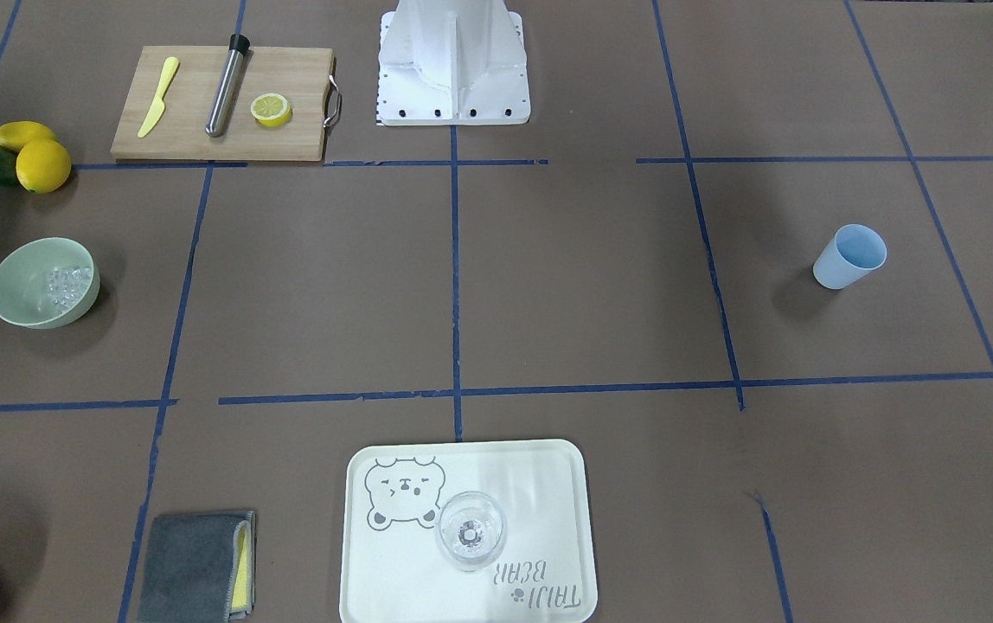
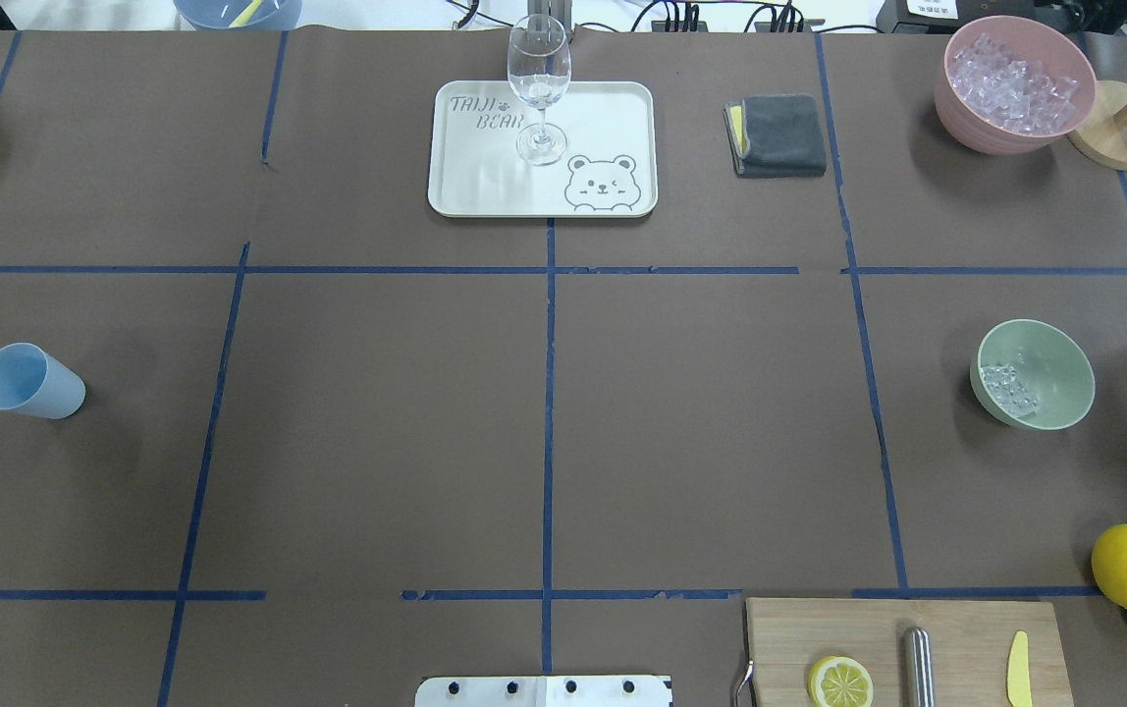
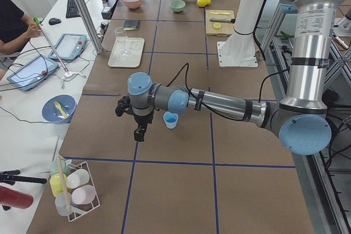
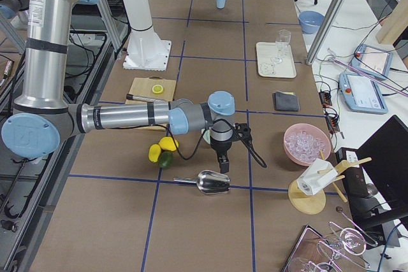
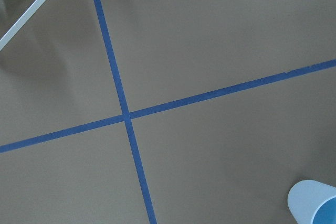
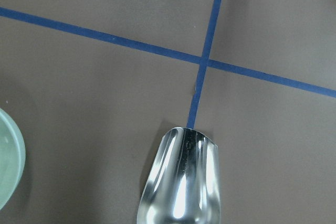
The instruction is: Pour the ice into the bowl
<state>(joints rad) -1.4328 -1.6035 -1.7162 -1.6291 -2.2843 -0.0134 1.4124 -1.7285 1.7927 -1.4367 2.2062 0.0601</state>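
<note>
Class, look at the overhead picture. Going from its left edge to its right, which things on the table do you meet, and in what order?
Blue cup → tray → grey cloth → green bowl with ice. The wine glass and pink bowl overlap others, so they are left out.

Metal scoop (image 6: 181, 182), handle out of view

I work in a robotics lab, not a kitchen: my table (image 2: 377, 442) is papered brown and gridded with blue tape (image 2: 549, 393), a white metal pedestal (image 1: 453, 69) stands on it, aluminium frame posts (image 3: 82, 9) line one edge, and a person (image 3: 13, 20) sits at a side bench (image 3: 24, 108) with tablets (image 3: 68, 46) and trailing cables (image 3: 16, 69)
</note>
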